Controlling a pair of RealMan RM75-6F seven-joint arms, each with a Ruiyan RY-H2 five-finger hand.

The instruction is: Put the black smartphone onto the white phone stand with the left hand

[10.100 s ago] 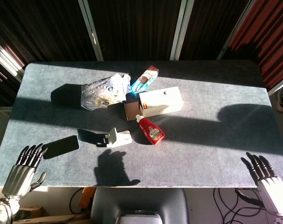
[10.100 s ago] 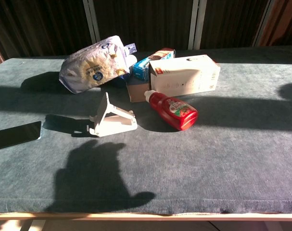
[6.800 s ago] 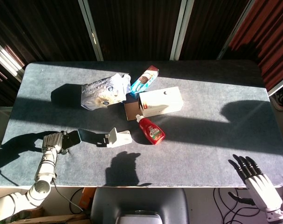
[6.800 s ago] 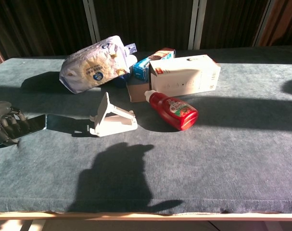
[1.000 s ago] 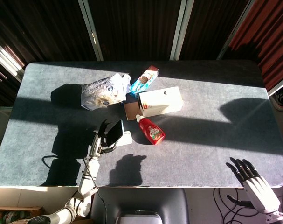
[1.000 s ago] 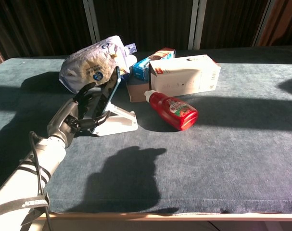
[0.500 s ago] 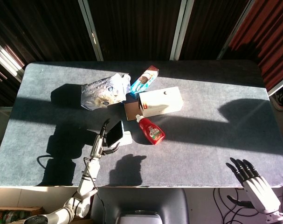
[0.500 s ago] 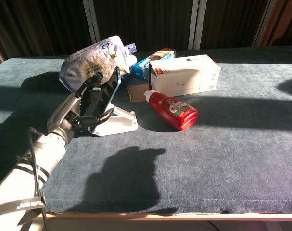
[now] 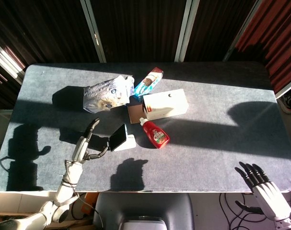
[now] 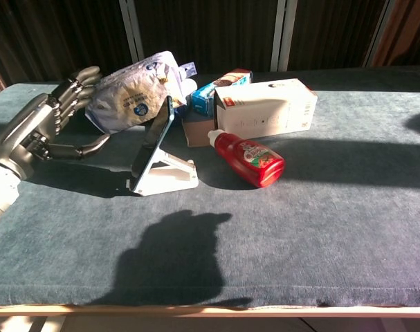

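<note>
Black smartphone [image 10: 153, 138] is leaning tilted on the white phone stand [image 10: 167, 176], left of centre in the chest view, its lower edge sitting at the stand's front lip and its top edge pointing up toward the crinkled bag. In the head view the smartphone [image 9: 118, 136] is showing as a dark slab on the stand [image 9: 128, 143], just left of centre in the lower half of the frame. Nothing is gripping it.

Left hand [image 10: 40, 128] is hovering at the left edge of the chest view, apart from the phone, fingers spread wide and holding nothing, thumb reaching toward the stand. In the head view the same hand [image 9: 84, 143] is sitting just left of the stand. Right hand [image 9: 266, 188] is showing at the lower right corner of the head view, off the table edge, fingers stretched apart and empty.

Just right of the stand, a red bottle [image 10: 248, 157] with a white cap is lying on its side. Behind it, a white carton [image 10: 265, 108] is lying lengthwise, with a blue snack box [image 10: 220, 91] angled beside it and a silvery crinkled bag [image 10: 135, 90] at upper left. All are resting on the grey-blue table [image 10: 320, 214], which is striped with sunlight and shadow.
</note>
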